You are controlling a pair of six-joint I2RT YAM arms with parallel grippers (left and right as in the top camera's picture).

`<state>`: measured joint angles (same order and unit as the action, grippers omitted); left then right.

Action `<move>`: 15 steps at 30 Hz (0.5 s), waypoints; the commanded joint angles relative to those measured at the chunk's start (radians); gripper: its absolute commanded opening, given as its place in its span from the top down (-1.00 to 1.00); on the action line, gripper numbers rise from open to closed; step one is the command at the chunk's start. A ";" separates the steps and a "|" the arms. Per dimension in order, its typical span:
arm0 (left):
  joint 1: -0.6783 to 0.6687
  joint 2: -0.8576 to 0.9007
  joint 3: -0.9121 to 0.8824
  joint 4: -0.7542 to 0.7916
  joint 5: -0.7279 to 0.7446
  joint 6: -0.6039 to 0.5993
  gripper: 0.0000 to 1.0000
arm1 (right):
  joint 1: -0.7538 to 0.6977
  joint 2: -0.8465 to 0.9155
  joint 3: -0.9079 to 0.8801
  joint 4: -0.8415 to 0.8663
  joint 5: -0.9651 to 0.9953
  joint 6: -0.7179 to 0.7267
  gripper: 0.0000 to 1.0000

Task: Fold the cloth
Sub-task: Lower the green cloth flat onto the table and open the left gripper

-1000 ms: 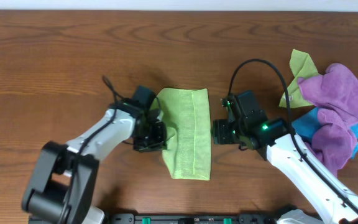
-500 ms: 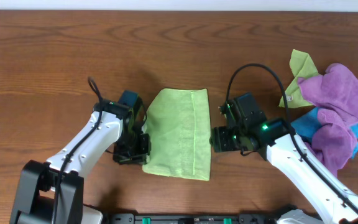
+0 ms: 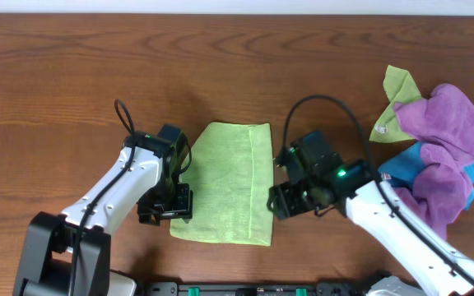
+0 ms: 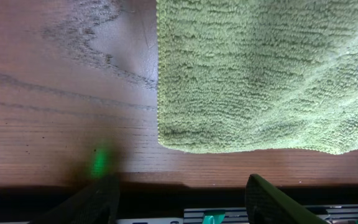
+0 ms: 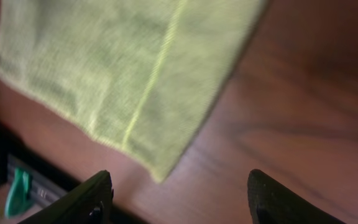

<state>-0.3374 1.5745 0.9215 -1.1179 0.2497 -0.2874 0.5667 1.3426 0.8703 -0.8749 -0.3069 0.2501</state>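
The lime-green cloth (image 3: 225, 185) lies flat on the wooden table as a folded rectangle, with a seam line running down its right part. My left gripper (image 3: 164, 205) stands open just off the cloth's near left corner, nothing between its fingers. In the left wrist view the cloth (image 4: 260, 74) fills the upper right, and the left gripper (image 4: 179, 202) hangs open over the table's front edge. My right gripper (image 3: 280, 200) is open beside the cloth's near right corner. The right wrist view shows that corner of the cloth (image 5: 123, 68) ahead of the empty right gripper (image 5: 179, 196).
A heap of purple cloths (image 3: 443, 148) over a blue cloth (image 3: 401, 168) lies at the right edge, with another lime-green cloth (image 3: 395, 103) showing a small white tag behind it. A black rail (image 3: 262, 288) runs along the table's front edge.
The left gripper dragged the cloth's left edge outward and toward the front, then opened and let go. The cloth now lies wider. The right gripper moved toward the near right corner.
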 commanded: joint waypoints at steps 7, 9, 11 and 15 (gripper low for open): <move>0.006 -0.006 0.018 0.027 -0.021 -0.005 -0.32 | 0.173 0.036 0.018 -0.004 0.004 -0.018 -0.41; 0.018 -0.006 0.018 0.037 -0.021 -0.015 -0.29 | 0.203 0.064 0.018 0.000 0.005 -0.014 -0.41; 0.047 -0.006 0.018 0.053 -0.021 -0.025 -0.27 | 0.234 0.093 0.018 0.008 0.005 -0.010 -0.41; 0.142 -0.006 0.018 0.074 0.002 -0.027 -0.26 | 0.289 0.154 0.018 0.027 0.016 0.002 -0.43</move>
<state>-0.2447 1.5745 0.9215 -1.0435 0.2489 -0.2989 0.8249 1.4670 0.8703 -0.8539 -0.2993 0.2447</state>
